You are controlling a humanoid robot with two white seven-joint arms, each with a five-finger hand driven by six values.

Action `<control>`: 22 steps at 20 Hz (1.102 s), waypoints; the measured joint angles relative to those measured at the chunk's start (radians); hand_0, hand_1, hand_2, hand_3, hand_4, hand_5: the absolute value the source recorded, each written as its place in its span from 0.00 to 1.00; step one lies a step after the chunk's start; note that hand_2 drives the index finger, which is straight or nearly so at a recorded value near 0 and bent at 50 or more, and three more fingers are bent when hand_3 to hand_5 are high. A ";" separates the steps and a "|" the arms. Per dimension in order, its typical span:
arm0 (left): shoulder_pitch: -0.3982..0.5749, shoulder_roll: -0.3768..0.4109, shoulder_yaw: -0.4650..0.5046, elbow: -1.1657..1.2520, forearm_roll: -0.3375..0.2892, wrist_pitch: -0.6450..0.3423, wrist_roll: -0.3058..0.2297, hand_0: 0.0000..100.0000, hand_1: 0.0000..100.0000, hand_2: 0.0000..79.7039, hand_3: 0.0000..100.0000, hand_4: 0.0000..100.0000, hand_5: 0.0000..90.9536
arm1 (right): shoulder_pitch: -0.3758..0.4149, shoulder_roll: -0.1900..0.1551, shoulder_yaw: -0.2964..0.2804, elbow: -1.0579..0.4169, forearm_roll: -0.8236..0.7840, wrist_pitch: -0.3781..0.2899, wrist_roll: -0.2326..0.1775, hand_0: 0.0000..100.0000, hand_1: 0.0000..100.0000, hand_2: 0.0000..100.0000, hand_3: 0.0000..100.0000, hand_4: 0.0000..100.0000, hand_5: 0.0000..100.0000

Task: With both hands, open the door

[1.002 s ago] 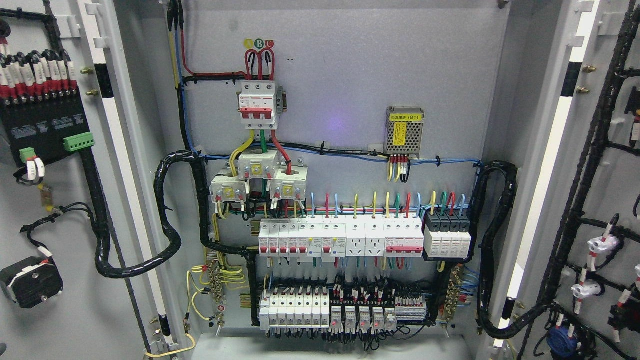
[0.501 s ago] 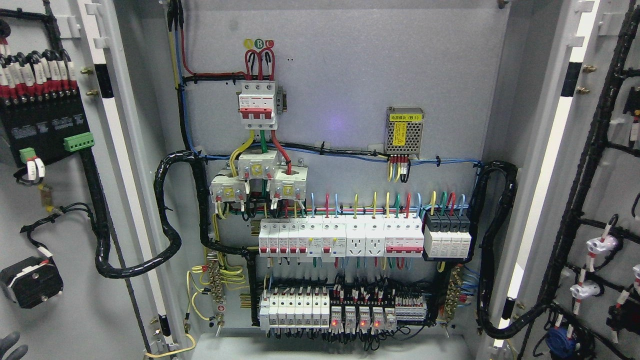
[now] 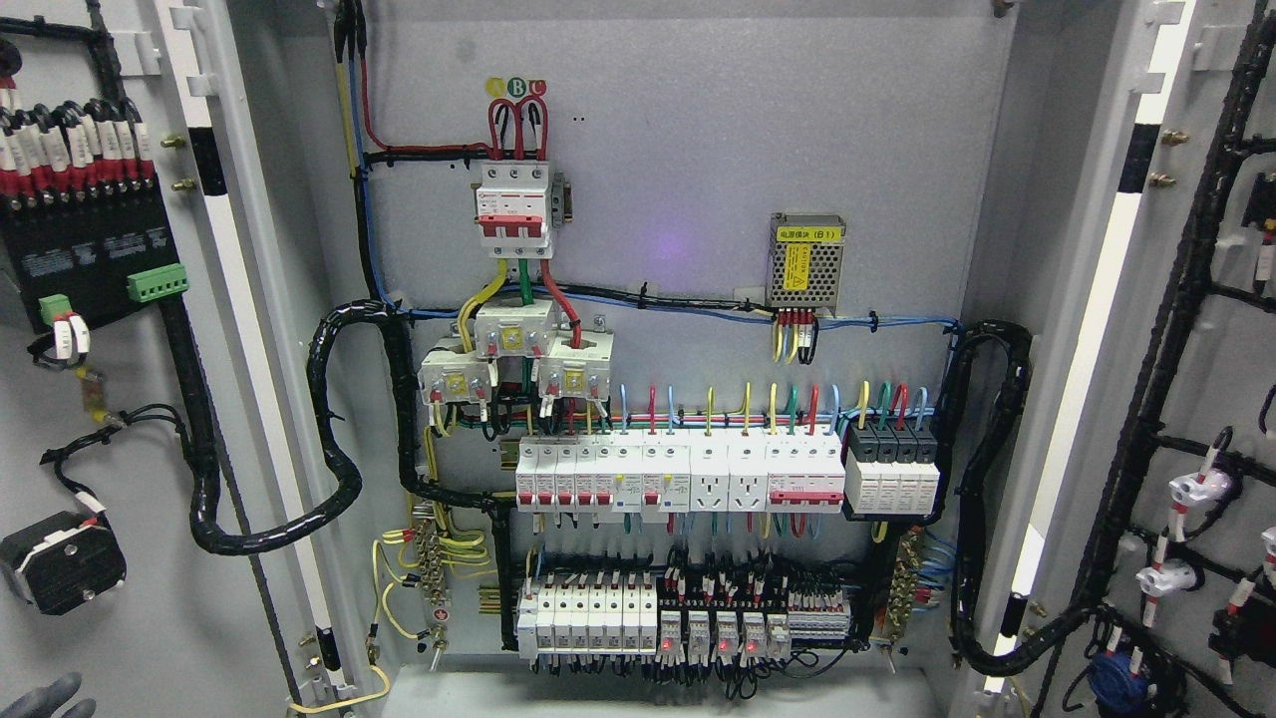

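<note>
A: Head view — both cabinet doors are swung wide. Left door [image 3: 110, 419] fills the left edge, right door [image 3: 1206, 399] the right edge, inner faces toward the camera.

B: So the opening looks done?

A: I'd judge so. The back panel [image 3: 688, 199] is fully exposed, with the main breaker [image 3: 513, 207] near the top and the breaker row [image 3: 678, 479] across the lower middle. Doors that far out give clear access to them.

B: Hands?

A: Only the left robot hand [image 3: 50, 698], grey glove, poking in at the bottom left corner below the left door. Just fingertips [image 3: 62, 688] show — can't tell if they're spread or curled, and I see nothing held. Contact with the door isn't clear either.

B: Right one?

A: Not in frame.

B: Why so low?

A: My guess is it's off the door since there's nothing left to pull.
</note>
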 measured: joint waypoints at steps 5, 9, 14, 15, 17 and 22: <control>0.036 -0.004 -0.012 -0.007 -0.015 0.004 -0.003 0.00 0.00 0.00 0.00 0.00 0.00 | 0.000 0.005 0.039 -0.006 0.033 0.000 0.000 0.00 0.00 0.00 0.00 0.00 0.00; 0.070 -0.008 -0.024 -0.008 -0.027 0.010 -0.003 0.00 0.00 0.00 0.00 0.00 0.00 | 0.003 0.008 0.072 -0.007 0.054 0.000 0.001 0.00 0.00 0.00 0.00 0.00 0.00; 0.100 -0.027 -0.053 0.009 -0.052 0.018 -0.004 0.00 0.00 0.00 0.00 0.00 0.00 | 0.014 0.013 0.127 -0.001 0.114 0.000 0.001 0.00 0.00 0.00 0.00 0.00 0.00; 0.103 -0.033 -0.060 0.016 -0.055 0.024 -0.004 0.00 0.00 0.00 0.00 0.00 0.00 | 0.016 0.014 0.140 0.002 0.129 0.000 0.001 0.00 0.00 0.00 0.00 0.00 0.00; 0.108 -0.046 -0.079 0.033 -0.060 0.033 -0.005 0.00 0.00 0.00 0.00 0.00 0.00 | 0.018 0.016 0.171 0.012 0.159 0.001 0.001 0.00 0.00 0.00 0.00 0.00 0.00; 0.114 -0.081 -0.117 0.099 -0.067 0.041 -0.006 0.00 0.00 0.00 0.00 0.00 0.00 | 0.023 0.022 0.249 0.043 0.225 0.001 0.001 0.00 0.00 0.00 0.00 0.00 0.00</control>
